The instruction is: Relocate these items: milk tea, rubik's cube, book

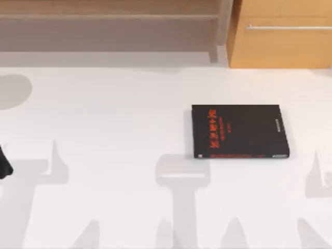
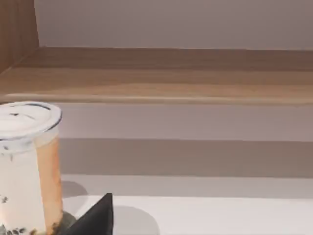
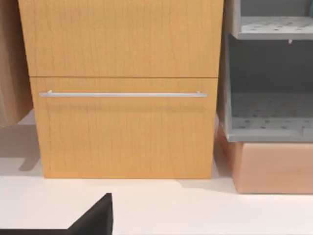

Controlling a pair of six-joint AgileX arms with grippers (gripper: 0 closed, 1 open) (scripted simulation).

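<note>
The milk tea [image 2: 28, 169] is seen in the left wrist view as a lidded cup, upright on the white table [image 1: 114, 129], close to the left gripper [image 2: 95, 218], of which only a dark finger tip is seen; whether its fingers are apart or together cannot be told. A low wooden shelf [image 2: 161, 81] is seen behind the cup, open and bare. In the top view a dark bit of the left arm [image 1: 4, 163] is caught at the table's left edge. A black book [image 1: 238, 131] with red lettering is laid flat right of centre on the table; it is taken as the task's book. The right gripper [image 3: 95, 218] is pointed at a wooden drawer cabinet [image 3: 122, 88] with a metal handle [image 3: 122, 94], a grey rack [image 3: 269, 73] beside it; its finger state cannot be told either. The step in hand is judged to be the milk tea pickup. To do it well, the cup should be approached level, centred between the fingers, gripped mid-body below the lid, kept upright, and lifted straight before being carried to the shelf, so tipping or squeezing is avoided.
</note>
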